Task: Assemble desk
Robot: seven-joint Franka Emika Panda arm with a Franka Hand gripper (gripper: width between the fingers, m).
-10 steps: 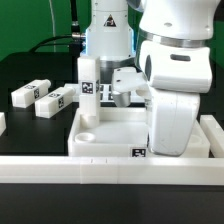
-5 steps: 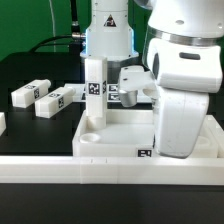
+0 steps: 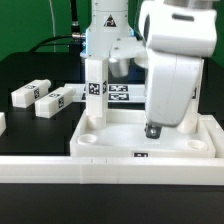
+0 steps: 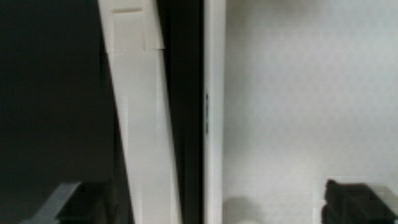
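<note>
The white rimmed tabletop (image 3: 120, 128) lies at the front of the black table, with a round socket (image 3: 88, 141) showing in its near corner on the exterior view's left. One leg (image 3: 95, 92) stands upright in the far corner on that side. Two more legs (image 3: 28, 93) (image 3: 56, 101) lie loose on the table further to the left. My gripper (image 3: 152, 129) hangs over the tabletop's side on the exterior view's right, where a second leg stands upright. In the wrist view my gripper (image 4: 214, 204) is open, its dark fingers (image 4: 68, 200) wide apart over a white surface (image 4: 302, 100) and a narrow white strip (image 4: 139, 100), holding nothing.
The marker board (image 3: 120, 92) lies behind the tabletop. Long white border bars run along the front (image 3: 100, 175) and the exterior view's right (image 3: 213, 130). The arm's bulky white body (image 3: 170, 60) partly hides a second upright leg in the tabletop's far corner on the exterior view's right.
The jaws have opened. The arm has mostly risen, with only a little sideways movement. The leg they let go of stands upright on the exterior view's right.
</note>
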